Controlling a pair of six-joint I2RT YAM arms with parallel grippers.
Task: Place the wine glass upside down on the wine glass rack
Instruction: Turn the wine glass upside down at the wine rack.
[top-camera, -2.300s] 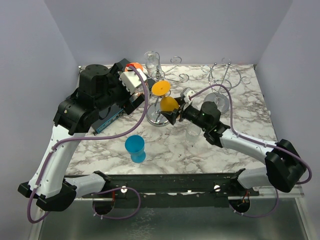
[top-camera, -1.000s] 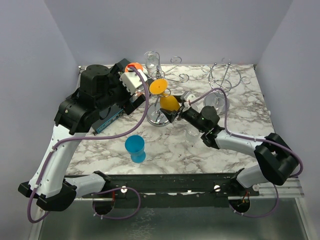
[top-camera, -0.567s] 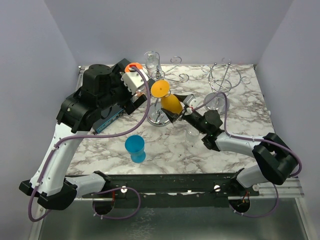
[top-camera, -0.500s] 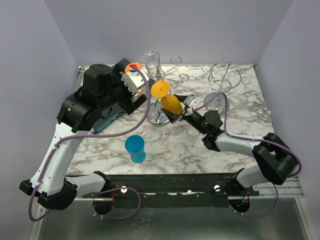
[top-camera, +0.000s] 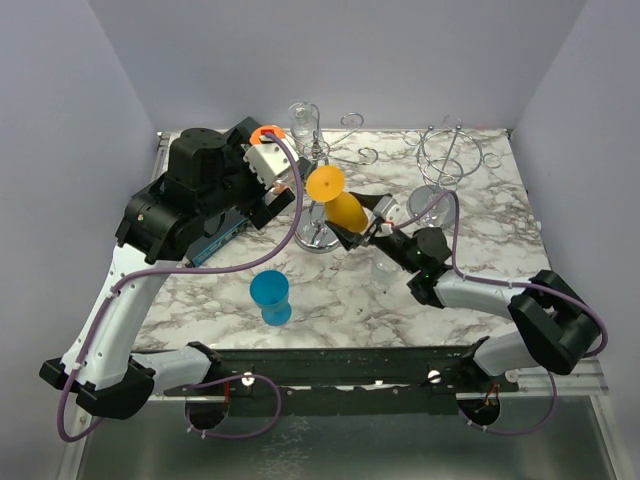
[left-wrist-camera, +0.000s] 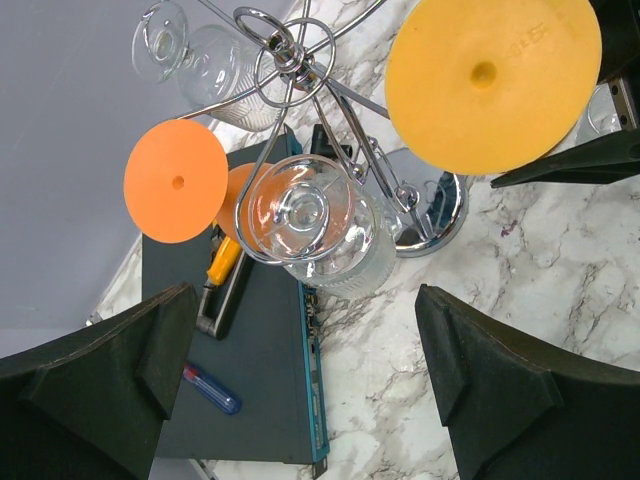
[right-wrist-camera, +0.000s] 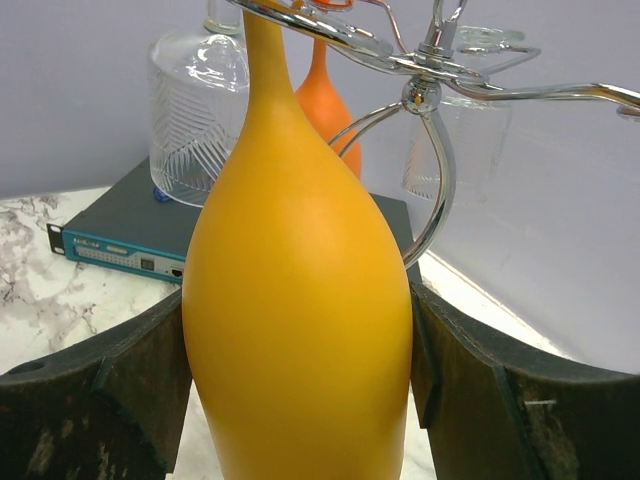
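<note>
Hanging step: right gripper (right-wrist-camera: 298, 420) pinches inverted yellow wine glass (right-wrist-camera: 298, 300), stem at rack (right-wrist-camera: 432, 95) arm. Next: seat foot, release. Left gripper (left-wrist-camera: 300, 375) spread, empty.

Robotics lab cell: plain walls (top-camera: 330, 60) box in a marble-print tabletop (top-camera: 340, 295).

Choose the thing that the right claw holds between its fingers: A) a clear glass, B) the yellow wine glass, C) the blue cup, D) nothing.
B: in the right wrist view, the right claw presses both sides of the yellow wine glass, which is foot upward.
</note>
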